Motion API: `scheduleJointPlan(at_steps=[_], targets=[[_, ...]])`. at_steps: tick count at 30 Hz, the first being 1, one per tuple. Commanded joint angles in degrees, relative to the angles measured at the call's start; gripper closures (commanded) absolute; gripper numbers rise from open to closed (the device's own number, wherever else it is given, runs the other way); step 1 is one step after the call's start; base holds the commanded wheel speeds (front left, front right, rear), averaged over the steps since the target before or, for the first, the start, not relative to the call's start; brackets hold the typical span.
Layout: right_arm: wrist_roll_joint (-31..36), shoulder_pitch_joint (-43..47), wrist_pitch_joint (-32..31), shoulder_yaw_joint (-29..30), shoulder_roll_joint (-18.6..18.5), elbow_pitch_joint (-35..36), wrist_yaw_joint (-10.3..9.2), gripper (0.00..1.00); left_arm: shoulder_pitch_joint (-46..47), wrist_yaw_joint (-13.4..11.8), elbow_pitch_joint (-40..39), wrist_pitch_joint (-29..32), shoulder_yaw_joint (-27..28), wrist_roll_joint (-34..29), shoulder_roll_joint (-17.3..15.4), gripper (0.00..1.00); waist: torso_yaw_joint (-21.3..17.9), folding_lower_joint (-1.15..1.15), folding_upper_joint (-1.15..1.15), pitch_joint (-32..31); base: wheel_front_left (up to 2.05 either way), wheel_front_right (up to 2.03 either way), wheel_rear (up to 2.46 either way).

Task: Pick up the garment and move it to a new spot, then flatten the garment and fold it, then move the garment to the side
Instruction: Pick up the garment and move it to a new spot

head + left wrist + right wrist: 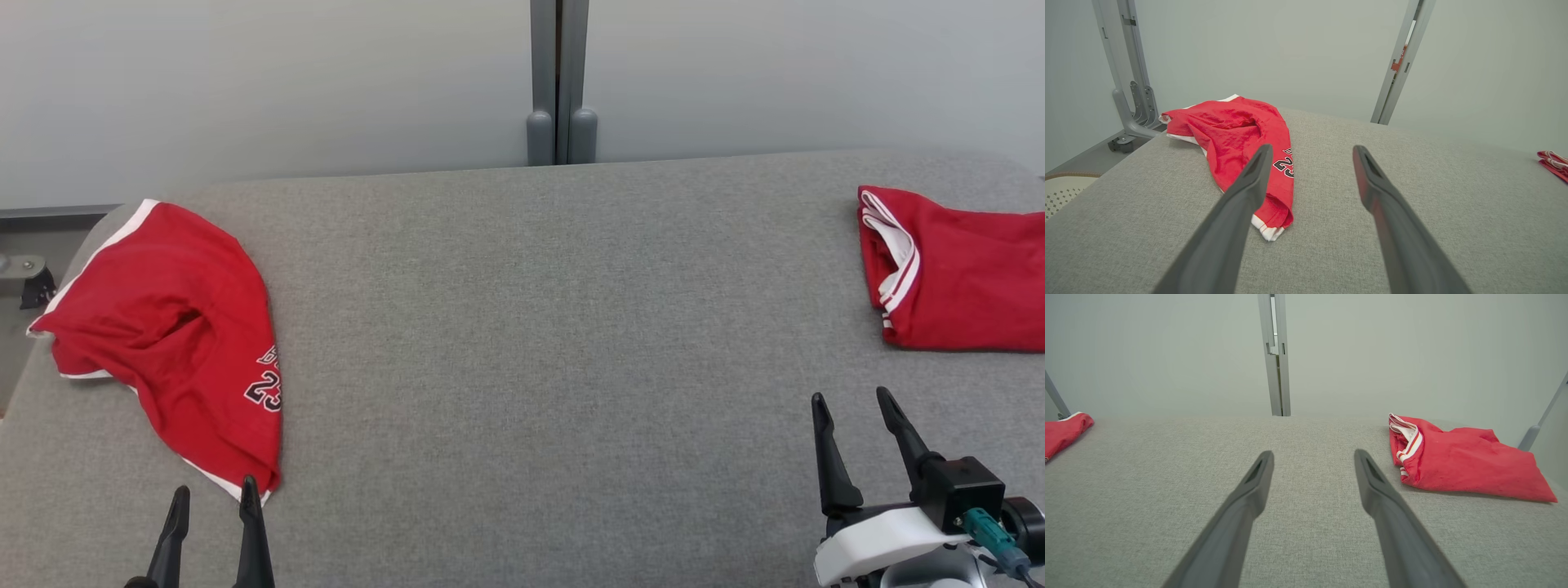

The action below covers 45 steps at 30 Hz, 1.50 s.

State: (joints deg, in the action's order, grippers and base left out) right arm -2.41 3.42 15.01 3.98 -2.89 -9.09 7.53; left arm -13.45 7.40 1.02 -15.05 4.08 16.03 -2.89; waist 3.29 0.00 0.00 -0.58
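Note:
A crumpled red garment (pixel 175 327) with white trim and a black "23" lies at the left of the grey table (pixel 539 343); the left wrist view shows the garment (pixel 1237 151) just ahead and left. My left gripper (pixel 214 490) stands open at its near hem, holding nothing; in its own view the left gripper (pixel 1310 151) hangs above the cloth's right edge. A second red garment (pixel 963 273), folded, rests at the far right. My right gripper (pixel 853 400) is open in front of it, apart from it. The right wrist view has that folded garment (pixel 1457 465) ahead right of the right gripper (pixel 1312 455).
A pale wall with a grey upright post (pixel 559 82) stands behind the table. The table's left edge drops to a floor with metal frame parts (pixel 1133 110). A wide stretch of bare grey fabric lies between the two garments.

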Motion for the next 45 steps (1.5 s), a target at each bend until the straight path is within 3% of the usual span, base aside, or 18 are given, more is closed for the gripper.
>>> scheduleJointPlan(at_steps=[1,7,16,21,28,34,38,45], targets=[[-0.3,0.8,0.2,-0.1,0.0,0.1,-0.09,0.0,0.1,0.2,0.2,-0.2,0.0,-0.4,-0.1,0.0,0.1,0.0,0.0,0.0,0.0,0.0,0.0],[-1.3,1.3,0.2,-0.7,0.0,0.7,-0.09,0.0,1.1,0.2,0.3,-0.2,-0.7,-0.3,0.0,0.0,3.4,0.0,0.0,-0.1,0.0,0.0,0.0],[-4.2,2.1,0.2,-4.5,0.0,-0.3,-0.09,0.0,-0.7,0.2,0.9,-0.2,-1.2,-0.3,-0.1,0.0,16.8,0.0,0.0,-1.9,0.0,0.0,0.0],[-5.4,0.5,0.2,-8.1,-0.1,-1.1,-0.09,0.0,-3.3,0.2,0.9,-0.1,0.5,-0.1,-0.1,0.0,20.9,0.0,0.0,-2.5,0.0,0.0,0.0],[-4.2,-0.4,0.2,-9.3,-0.1,-1.8,-0.09,0.0,-2.2,0.2,0.3,-0.1,0.3,0.9,-0.1,0.0,21.0,0.0,0.0,-0.4,0.0,0.0,0.0],[-0.7,-3.3,0.2,-8.6,-0.1,-1.1,-0.09,0.0,4.5,0.2,1.0,-0.1,-3.7,3.5,0.0,0.0,18.3,0.0,0.0,6.7,0.0,0.0,0.0],[2.9,-7.5,0.2,-8.0,-0.4,-0.2,-0.09,0.0,14.3,0.2,8.5,-0.1,-9.4,5.7,-0.9,0.0,17.0,0.0,0.0,14.4,0.0,0.0,0.0],[6.2,-14.6,0.2,-8.3,-2.0,0.3,-0.09,0.0,34.6,0.2,26.8,1.6,-18.4,17.3,-3.4,0.0,15.1,0.0,0.0,25.2,0.0,0.0,0.0]])
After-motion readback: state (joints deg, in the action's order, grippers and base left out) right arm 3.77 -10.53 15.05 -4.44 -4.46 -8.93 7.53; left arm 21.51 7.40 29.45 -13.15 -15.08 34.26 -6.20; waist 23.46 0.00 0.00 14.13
